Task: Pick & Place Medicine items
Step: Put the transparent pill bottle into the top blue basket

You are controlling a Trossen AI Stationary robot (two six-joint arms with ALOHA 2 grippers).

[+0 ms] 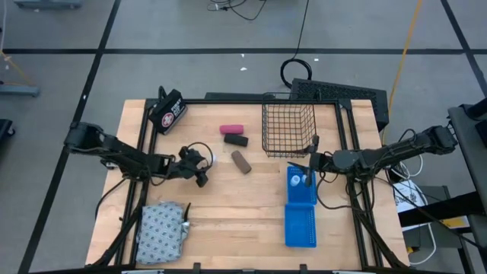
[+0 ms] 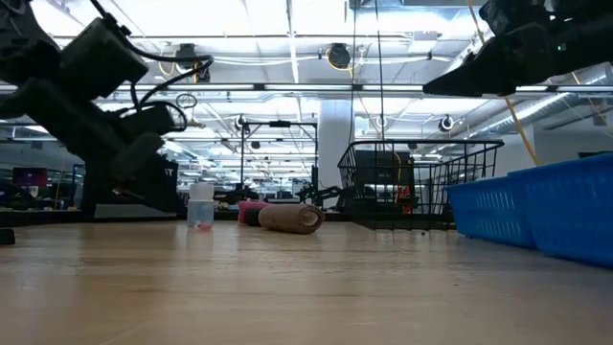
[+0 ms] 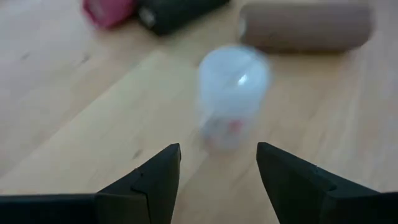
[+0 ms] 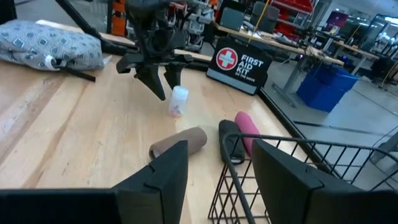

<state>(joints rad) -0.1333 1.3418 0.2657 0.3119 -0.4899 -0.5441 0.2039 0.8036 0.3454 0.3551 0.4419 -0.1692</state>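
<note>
One small white bottle (image 1: 212, 159) stands upright on the counter (image 1: 251, 213), translucent, with a white cap and a faint reddish mark low on its side. Two more bottle-like shapes (image 1: 297, 181) lie in the upper blue tray (image 1: 311, 192), too small to make out clearly. Three oblong pieces lie near the middle: the pink one (image 1: 231, 129) and the black one (image 1: 237, 140) touching side by side, the brown one (image 1: 241, 160) apart from them, near the bottle. One grey-white patterned pouch (image 1: 160, 232) sits at the counter's near left corner.

The left claw (image 1: 202, 164) is just beside the bottle, its fingers (image 3: 158, 180) spread apart with the bottle straight ahead between their lines, not touching it. The right claw (image 1: 314, 157) hangs above the counter, between the wire basket (image 1: 288, 129) and the upper tray, fingers (image 4: 165, 174) apart and holding nothing.

Two blue trays lie end to end on the right, the second (image 1: 300, 227) nearer the front edge. One black first-aid case (image 1: 169, 111) rests at the far left corner.
</note>
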